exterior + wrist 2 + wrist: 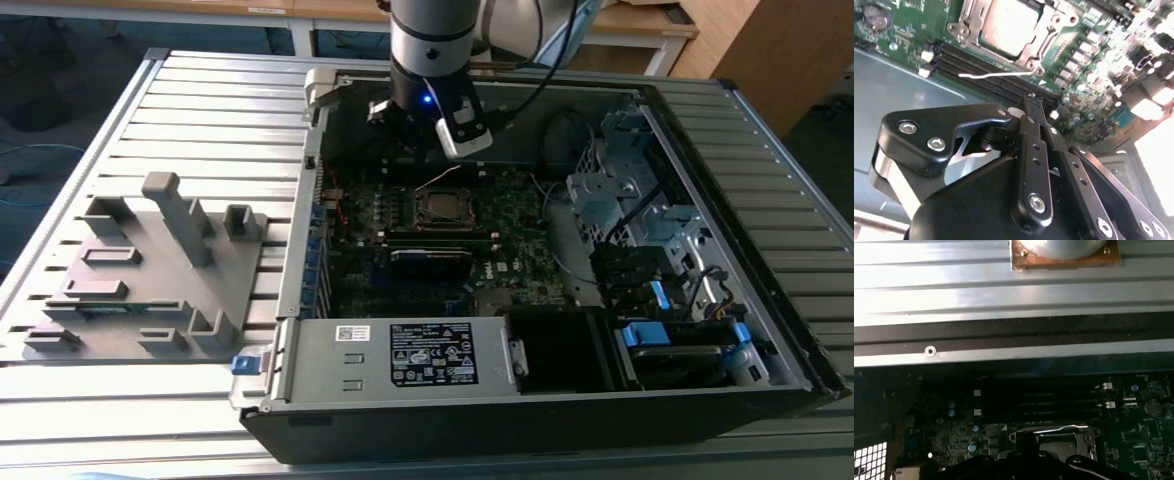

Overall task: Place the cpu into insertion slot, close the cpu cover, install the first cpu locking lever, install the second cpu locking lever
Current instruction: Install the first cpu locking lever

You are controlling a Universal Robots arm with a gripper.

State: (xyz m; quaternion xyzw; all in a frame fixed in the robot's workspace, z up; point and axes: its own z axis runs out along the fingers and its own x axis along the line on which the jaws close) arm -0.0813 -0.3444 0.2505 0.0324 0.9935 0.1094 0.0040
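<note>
The cpu (1008, 21) lies in the insertion slot (445, 207) on the motherboard, its silver top showing through the window of the cpu cover (965, 26). The cover lies flat over it. A thin silver locking lever (996, 75) stands free along the socket's edge next to the memory slots; it also shows as a bright rod (1054, 428) in the first wrist view. My gripper (1033, 98) hangs above the board beside the socket, fingers shut together with nothing between them. In the exterior view the gripper (416, 140) is inside the case, just beyond the socket.
The open computer case (307, 330) lies on a slatted metal table. A grey drive cage (627, 190) and cables fill the exterior view's right side of the case. The power supply (400, 355) sits at the front. A grey fixture (147, 270) stands on the exterior view's left.
</note>
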